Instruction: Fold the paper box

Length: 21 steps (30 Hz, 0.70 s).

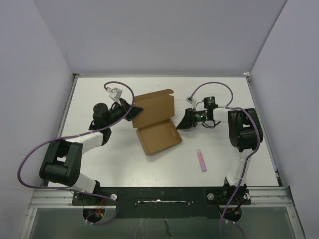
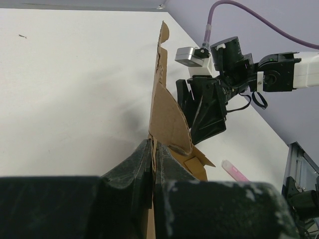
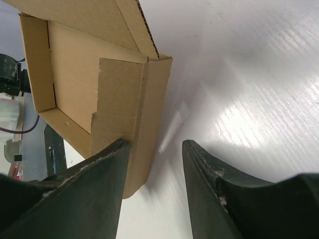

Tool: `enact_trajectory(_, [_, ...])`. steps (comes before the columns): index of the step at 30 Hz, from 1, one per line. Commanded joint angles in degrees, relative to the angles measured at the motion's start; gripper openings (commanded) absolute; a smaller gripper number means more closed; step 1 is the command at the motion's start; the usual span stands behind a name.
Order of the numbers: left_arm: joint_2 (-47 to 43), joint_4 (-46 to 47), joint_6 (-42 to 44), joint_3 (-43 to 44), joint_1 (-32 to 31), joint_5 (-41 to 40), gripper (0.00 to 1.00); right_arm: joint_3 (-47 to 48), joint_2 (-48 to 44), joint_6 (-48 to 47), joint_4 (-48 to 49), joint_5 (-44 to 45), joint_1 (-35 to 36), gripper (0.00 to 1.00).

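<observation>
Left claw: my left claw (image 1: 133,110) is closed on the paper box (image 1: 156,125). Its two fingers (image 2: 130,167) are pressed onto a thin cardboard panel that stands edge-on between them in the left wrist view.
Left grip spot: the left edge of the box, on the far panel, well above where it meets the near tray.
Right claw: my right claw (image 1: 179,122) is spread open and holds nothing. Bare surface (image 3: 249,74) shows in the gap between its fingers.
Right claw contact: one finger (image 3: 99,179) sits right at the box's right-hand corner wall, but I cannot tell whether it presses on the cardboard. The other finger is over the surface, beside the box.
Paper box: plain brown cardboard at the middle of the surface, between my two claws and skewed to the surface's edges.
Box shape: the near part is a shallow tray with raised walls and an open top. The far part is a wide lid panel, not down on the tray; I cannot tell how steeply it stands.
Lid flap: a small rounded flap (image 1: 170,91) sticks out at the lid's far right corner.
Pink stick: the pink stick (image 1: 202,160) lies flat on the surface, nearer and to the right of the box, well apart from it and from both claws.
Surface: white, with pale walls on the left, far and right sides.
</observation>
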Motion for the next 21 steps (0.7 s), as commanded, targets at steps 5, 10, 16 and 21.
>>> enact_trajectory(5, [0.28,4.70,0.19,2.30,-0.38,0.47,0.00,0.70,-0.28,4.08,4.82,-5.53,1.11,0.51])
enact_trajectory(10, [0.32,4.58,0.28,2.29,-0.42,0.47,0.00,0.79,0.60,4.46,5.05,-5.82,2.07,0.51])
enact_trajectory(16, [0.38,4.49,0.44,2.30,-0.36,0.47,0.00,1.40,0.56,2.63,2.72,-3.72,3.03,0.54])
enact_trajectory(21, [0.28,4.55,0.28,2.30,-0.50,0.47,0.00,1.56,-0.03,0.65,1.03,0.80,3.68,0.52])
